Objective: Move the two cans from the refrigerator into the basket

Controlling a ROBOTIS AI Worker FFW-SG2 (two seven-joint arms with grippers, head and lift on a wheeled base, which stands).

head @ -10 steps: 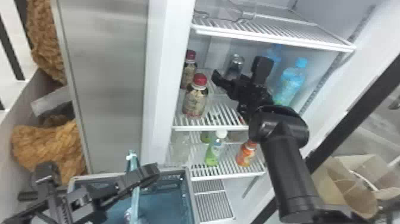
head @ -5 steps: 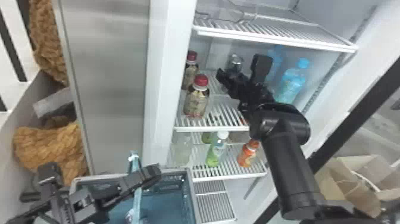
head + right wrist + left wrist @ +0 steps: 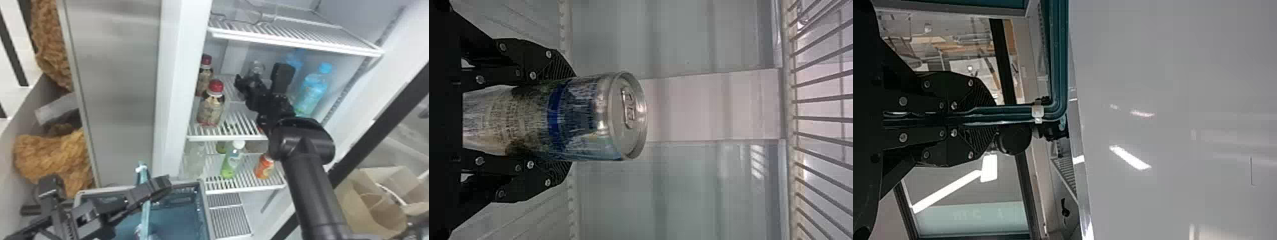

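My right gripper [image 3: 261,79] is inside the refrigerator above the middle shelf, its fingers on both sides of a silver can [image 3: 256,67]. In the right wrist view my right gripper [image 3: 566,120] is shut on this can [image 3: 594,117], with blue and pale printing; its lid with the pull tab faces away from the palm. Low at the left, my left gripper [image 3: 146,193] is at the teal basket [image 3: 178,221]. In the left wrist view my left gripper [image 3: 984,116] is shut on the basket handle [image 3: 1013,114].
Red-capped bottles [image 3: 211,107] stand left of the right gripper, blue bottles [image 3: 311,91] right of it. A wire shelf [image 3: 293,40] spans above. Below stand a green bottle [image 3: 231,162] and an orange container [image 3: 264,166]. A paper bag [image 3: 360,198] is at the right.
The right gripper's fingers have drawn closer together around the can, and the view has shifted slightly. The left gripper has stayed at the basket handle.
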